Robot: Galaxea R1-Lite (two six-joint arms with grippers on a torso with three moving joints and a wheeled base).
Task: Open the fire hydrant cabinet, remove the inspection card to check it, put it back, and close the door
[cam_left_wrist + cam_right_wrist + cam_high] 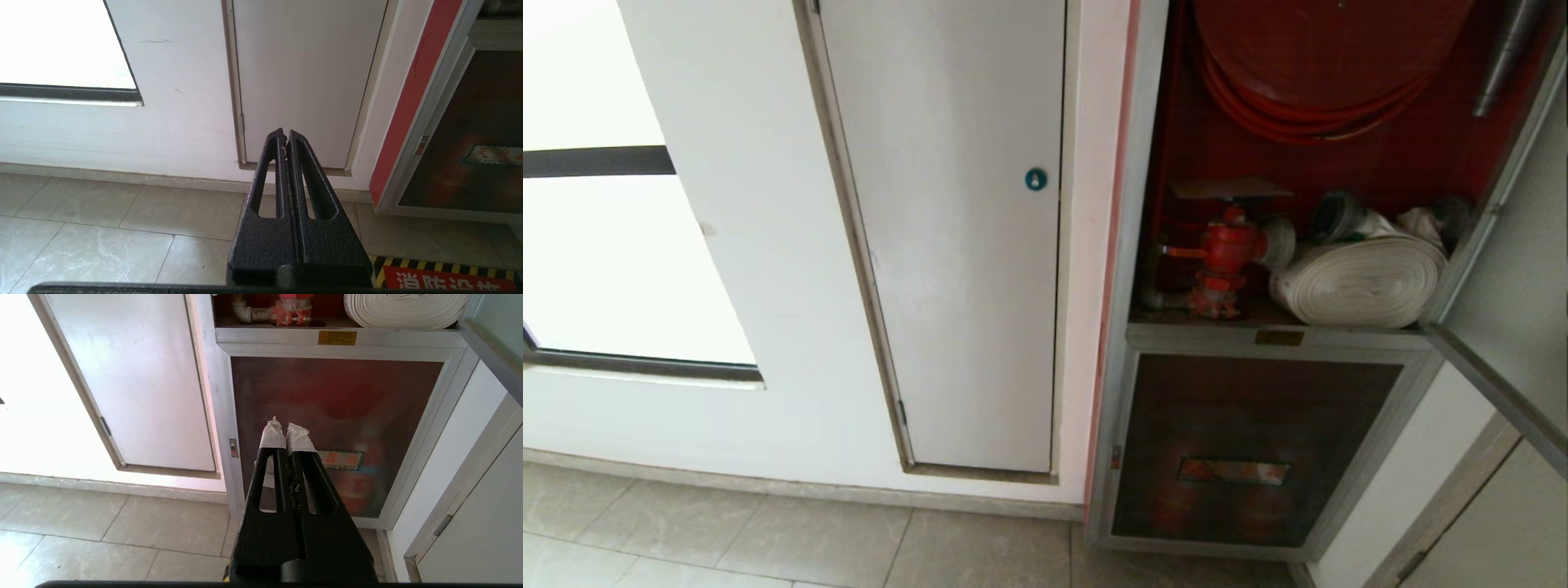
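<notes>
Glossy tiled floor (102, 228), open fire hydrant cabinet (1143, 269), coiled hose (1364, 282), both grippers (285, 136) (288, 428) clenched empty.

One fire hydrant cabinet (1127, 245) stands in the wall, with one door (1515, 245) swung open. Inside are one red hose reel (1323, 57), one red valve (1225, 249), one white rolled hose (1364, 282) and one metal nozzle (1507, 53). Below sits one shorter dark glass panel (1250, 408) carrying one orange label (1233, 470). Beside the cabinet is one white panel (956, 245) with one blue round lock (1036, 179). One window (605, 245) shows at the left.
</notes>
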